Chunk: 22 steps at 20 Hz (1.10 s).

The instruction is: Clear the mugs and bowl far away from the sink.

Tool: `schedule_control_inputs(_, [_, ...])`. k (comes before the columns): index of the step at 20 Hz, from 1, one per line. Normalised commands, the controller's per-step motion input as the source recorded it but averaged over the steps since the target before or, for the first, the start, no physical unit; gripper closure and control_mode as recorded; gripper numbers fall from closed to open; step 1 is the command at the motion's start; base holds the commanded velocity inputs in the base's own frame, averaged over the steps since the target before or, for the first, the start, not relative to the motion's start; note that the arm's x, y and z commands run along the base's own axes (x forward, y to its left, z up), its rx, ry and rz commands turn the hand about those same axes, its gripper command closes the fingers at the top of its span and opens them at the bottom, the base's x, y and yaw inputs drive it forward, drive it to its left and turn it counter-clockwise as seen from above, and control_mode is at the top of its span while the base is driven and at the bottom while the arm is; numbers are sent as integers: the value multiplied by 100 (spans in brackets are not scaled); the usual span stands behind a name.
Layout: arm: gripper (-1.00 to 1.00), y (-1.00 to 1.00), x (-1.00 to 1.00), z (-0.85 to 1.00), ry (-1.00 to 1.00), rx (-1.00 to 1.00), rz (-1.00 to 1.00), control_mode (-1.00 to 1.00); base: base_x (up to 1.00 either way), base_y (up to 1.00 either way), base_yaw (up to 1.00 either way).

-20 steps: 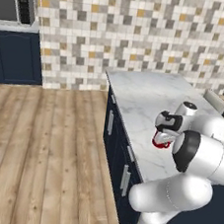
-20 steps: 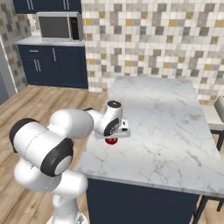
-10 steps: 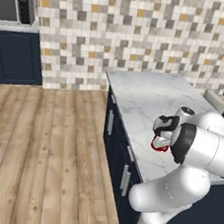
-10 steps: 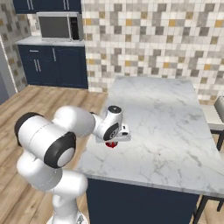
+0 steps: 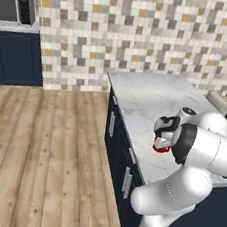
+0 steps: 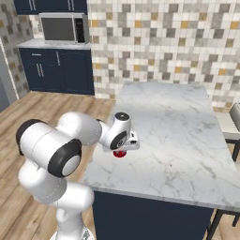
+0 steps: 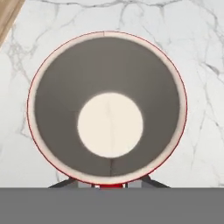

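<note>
The red mug (image 7: 107,107) is seen upright on the marble bench (image 6: 187,140), near the bench's left long edge and toward its near end — the edge that faces the wooden floor (image 5: 40,152). The gripper (image 6: 121,151) is held directly over the mug, pointing straight down, so that the pale inside and thin red rim are looked into from above. The fingertips (image 7: 65,183) are seen low beside the rim — whether the mug is pinched or the jaws stand slightly apart cannot be told. A microwave (image 6: 63,28) is set on the far counter.
</note>
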Motion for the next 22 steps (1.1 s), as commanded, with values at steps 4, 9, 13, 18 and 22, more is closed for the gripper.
schedule_control_inputs(4, [-100,5,-8,10,-13,-2,-1,-100,0,0,0])
schedule_control_inputs(9, [-100,0,-4,10,-10,0,-8,-100,0,0,0])
schedule_control_inputs(13, [-100,0,-21,68,-3,0,-17,-100,0,0,0])
schedule_control_inputs(18, [-100,0,-26,98,14,0,-24,-100,0,0,0])
schedule_control_inputs(22, [-100,2,-74,100,22,12,-23,-100,0,0,0])
